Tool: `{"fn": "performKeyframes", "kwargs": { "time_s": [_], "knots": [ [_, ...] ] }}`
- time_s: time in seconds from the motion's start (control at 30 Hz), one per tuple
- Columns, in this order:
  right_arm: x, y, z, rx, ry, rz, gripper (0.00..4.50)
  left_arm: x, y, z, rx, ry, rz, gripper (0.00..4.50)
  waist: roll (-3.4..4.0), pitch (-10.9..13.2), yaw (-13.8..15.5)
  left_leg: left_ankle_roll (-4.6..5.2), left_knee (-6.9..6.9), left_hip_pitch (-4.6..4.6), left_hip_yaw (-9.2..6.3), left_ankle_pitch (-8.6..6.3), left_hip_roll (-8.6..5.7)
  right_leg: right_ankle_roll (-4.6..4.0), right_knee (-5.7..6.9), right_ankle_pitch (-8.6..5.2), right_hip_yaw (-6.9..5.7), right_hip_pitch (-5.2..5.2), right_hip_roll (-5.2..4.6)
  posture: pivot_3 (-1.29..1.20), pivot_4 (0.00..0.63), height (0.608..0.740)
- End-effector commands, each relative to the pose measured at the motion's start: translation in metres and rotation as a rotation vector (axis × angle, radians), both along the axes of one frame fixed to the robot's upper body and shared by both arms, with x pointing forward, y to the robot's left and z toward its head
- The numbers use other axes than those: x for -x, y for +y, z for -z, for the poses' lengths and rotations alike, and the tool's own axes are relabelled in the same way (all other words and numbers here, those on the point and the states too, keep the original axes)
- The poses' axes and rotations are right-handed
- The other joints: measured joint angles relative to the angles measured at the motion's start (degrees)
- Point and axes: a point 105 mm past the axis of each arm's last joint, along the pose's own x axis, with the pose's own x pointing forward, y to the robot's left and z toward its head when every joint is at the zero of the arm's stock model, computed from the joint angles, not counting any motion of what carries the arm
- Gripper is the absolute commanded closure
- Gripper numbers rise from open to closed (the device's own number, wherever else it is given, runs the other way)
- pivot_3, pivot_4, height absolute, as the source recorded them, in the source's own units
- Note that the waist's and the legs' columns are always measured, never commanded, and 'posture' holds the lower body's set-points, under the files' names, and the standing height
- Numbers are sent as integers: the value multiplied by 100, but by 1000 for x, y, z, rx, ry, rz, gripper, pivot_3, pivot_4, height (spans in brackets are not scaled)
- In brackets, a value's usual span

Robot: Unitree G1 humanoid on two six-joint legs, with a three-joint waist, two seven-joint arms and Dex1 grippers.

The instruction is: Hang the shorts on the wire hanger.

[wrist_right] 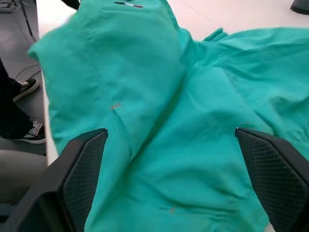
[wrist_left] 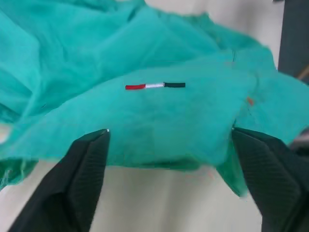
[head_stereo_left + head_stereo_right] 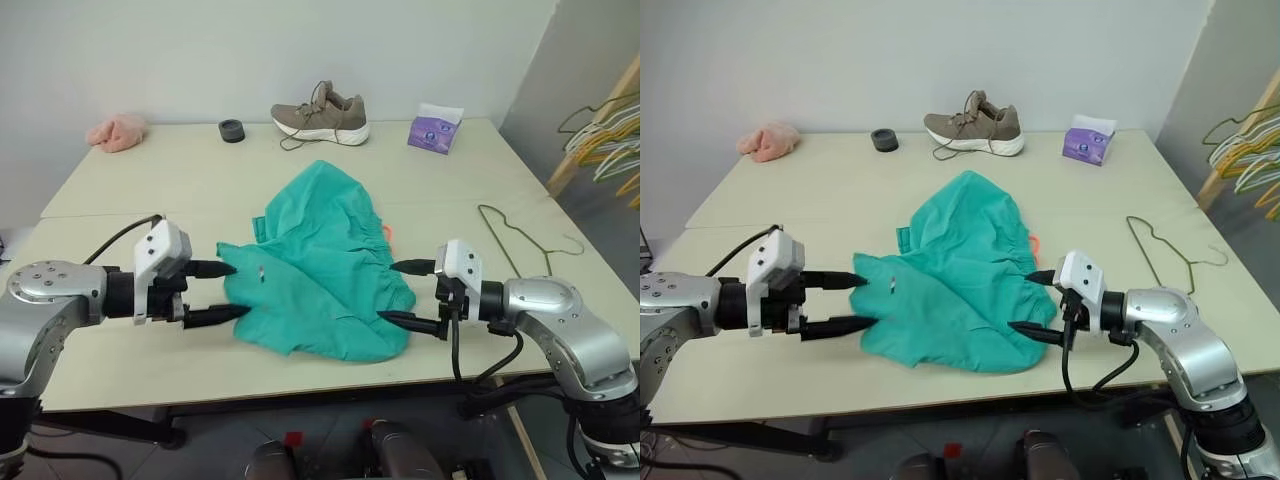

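Shorts (image 3: 320, 265) of teal-green cloth lie crumpled on the pale surface (image 3: 150, 190), in its middle and reaching toward the near edge, with a bit of orange drawstring showing at their right side. A small red, white and dark tag sits on the cloth near its left side. The left gripper (image 3: 226, 292) is at the left edge of the shorts, its two black fingers spread apart, one above the other, holding nothing. The right gripper (image 3: 400, 292) faces it from the right edge of the shorts — its fingers are spread wide too, and the cloth lies loose between and beyond them. The wire hanger (image 3: 515, 238), thin and olive-green, lies flat near the right edge of the surface, apart from the shorts. Along the far edge stand a pink cloth lump (image 3: 117, 132) at the left corner, a small dark round object (image 3: 232, 130), a beige shoe (image 3: 322, 113) and a purple tissue pack (image 3: 434, 128).
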Motion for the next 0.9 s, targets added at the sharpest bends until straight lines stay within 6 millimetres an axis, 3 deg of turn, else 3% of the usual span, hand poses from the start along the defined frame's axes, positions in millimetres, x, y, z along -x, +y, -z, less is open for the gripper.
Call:
{"fn": "performKeyframes", "kwargs": {
  "time_s": [0.03,0.1,0.23,0.33,0.37,0.5,0.6,0.73,0.8,0.9],
  "knots": [
    [5,11,-7,-16,-55,-36,0,2,21,5,-164,-22,3,25,-1,0,-15,0,0,0,-2,0,3,0,-1,0,-1,1,0,-104,97,740],
    [5,15,-6,-19,-58,-43,0,3,38,14,-286,-39,-6,25,0,0,-15,0,-6,0,-2,0,5,-5,-2,-3,1,-3,0,-90,98,740],
    [6,19,-1,-8,-58,-66,0,5,55,17,-371,-72,-38,25,-1,0,22,0,-13,-7,-1,0,5,-8,-13,-5,-3,-7,0,-63,97,740],
    [3,21,-2,-11,-66,-68,0,-4,89,15,-649,-223,-79,25,-5,2,32,1,-13,-9,3,-3,4,-8,-22,-4,-2,-6,-4,-38,96,740],
    [2,21,-2,-11,-71,-70,0,-9,93,10,-669,-271,-99,25,-7,1,47,1,-14,-9,2,-3,5,-8,-23,-4,-3,-6,-6,-33,94,740],
    [0,26,-3,-14,-85,-94,0,-31,85,-16,-582,-482,-191,25,-6,1,181,2,-16,-10,3,-4,7,-8,-28,-4,-7,-4,-6,-22,93,740],
    [1,33,-2,-21,-87,-112,0,-32,79,-21,-481,-479,-229,25,-6,1,233,3,-17,-13,6,-5,6,-8,-30,-4,-6,-4,-2,-23,93,740],
    [-1,36,-5,-51,-91,-104,0,-40,73,-47,-259,-522,-331,25,-11,1,289,5,-18,-19,9,-8,6,-7,-40,-4,-7,-5,7,-22,94,740],
    [-3,34,-7,-63,-93,-82,0,-41,63,-52,-157,-508,-321,25,-12,0,306,5,-16,-21,7,-8,6,-7,-40,-3,-8,-4,8,-30,95,740],
    [-31,10,-22,-138,-120,116,0,-34,23,-41,4,-402,-196,25,-12,0,306,5,-16,-18,9,-9,2,-5,-41,-2,-3,1,7,-43,96,740]
  ]
}}
